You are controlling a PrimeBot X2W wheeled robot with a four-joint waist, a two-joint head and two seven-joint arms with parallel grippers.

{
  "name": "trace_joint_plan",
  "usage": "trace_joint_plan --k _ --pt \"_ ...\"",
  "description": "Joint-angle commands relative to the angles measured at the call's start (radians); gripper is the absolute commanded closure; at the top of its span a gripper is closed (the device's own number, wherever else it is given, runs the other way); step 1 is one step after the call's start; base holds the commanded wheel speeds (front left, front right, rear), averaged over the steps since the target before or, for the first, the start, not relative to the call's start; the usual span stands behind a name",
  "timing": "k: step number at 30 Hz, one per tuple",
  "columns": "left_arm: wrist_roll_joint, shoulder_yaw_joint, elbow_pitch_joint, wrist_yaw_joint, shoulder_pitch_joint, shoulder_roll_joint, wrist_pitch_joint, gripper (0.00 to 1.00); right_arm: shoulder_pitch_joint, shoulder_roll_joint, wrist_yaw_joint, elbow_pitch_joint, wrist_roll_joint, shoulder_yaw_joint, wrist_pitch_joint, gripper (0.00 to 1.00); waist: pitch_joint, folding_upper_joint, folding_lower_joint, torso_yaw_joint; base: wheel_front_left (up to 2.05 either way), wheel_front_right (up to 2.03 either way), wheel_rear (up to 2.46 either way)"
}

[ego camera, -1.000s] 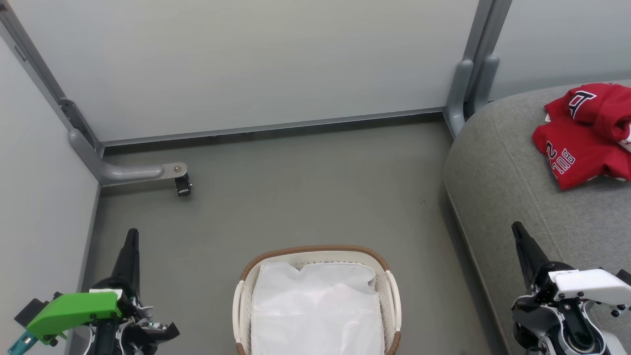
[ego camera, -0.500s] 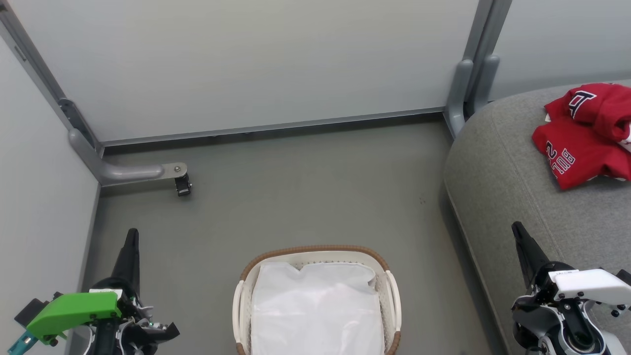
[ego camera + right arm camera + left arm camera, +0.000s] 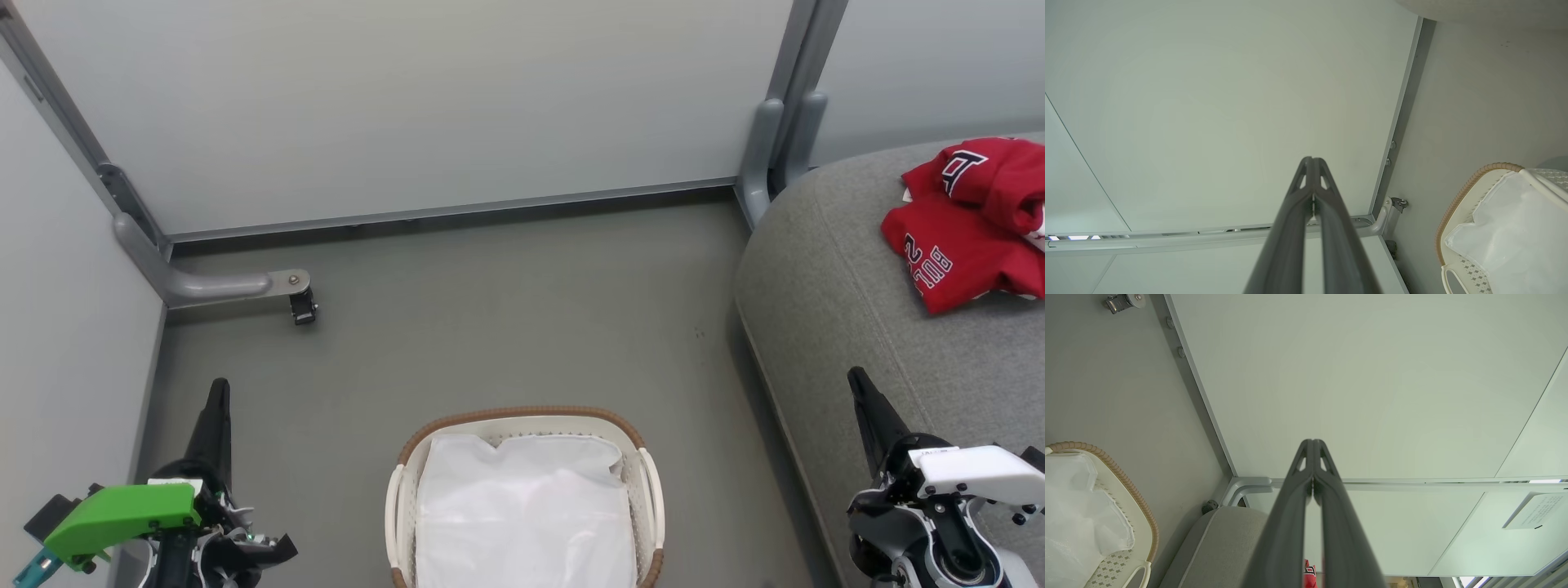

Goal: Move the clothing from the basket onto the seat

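Lying on the seat [image 3: 816, 286], clothing [image 3: 963, 253], well apart from both closed jaws

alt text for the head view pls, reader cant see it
Red jerseys lie piled on a grey seat at the right; a white basket on the floor at bottom centre has a white liner showing inside. The left gripper and right gripper are shut at the lower corners, holding nothing, with pale wall panels behind.

Perforated plastic basket [image 3: 649, 482] with woven rim, smooth white cloth liner [image 3: 522, 514]; seat [image 3: 833, 302] of textured grey fabric.
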Motion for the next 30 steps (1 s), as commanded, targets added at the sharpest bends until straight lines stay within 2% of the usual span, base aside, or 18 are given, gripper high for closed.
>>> trace_joint_plan --k 1,30 --pt "-0.005 0.001 -0.002 -0.005 -0.009 0.005 0.003 1.0 -0.007 -0.004 0.0 -0.004 0.001 -0.003 0.002 1.0 0.0 -0.0001 0.0 0.0 0.0 0.0 0.0" --pt "-0.005 0.001 -0.002 -0.005 -0.009 0.005 0.003 1.0 -0.007 -0.004 0.0 -0.004 0.0 -0.003 0.003 1.0 0.0 -0.0001 0.0 0.0 0.0 0.0 0.0"
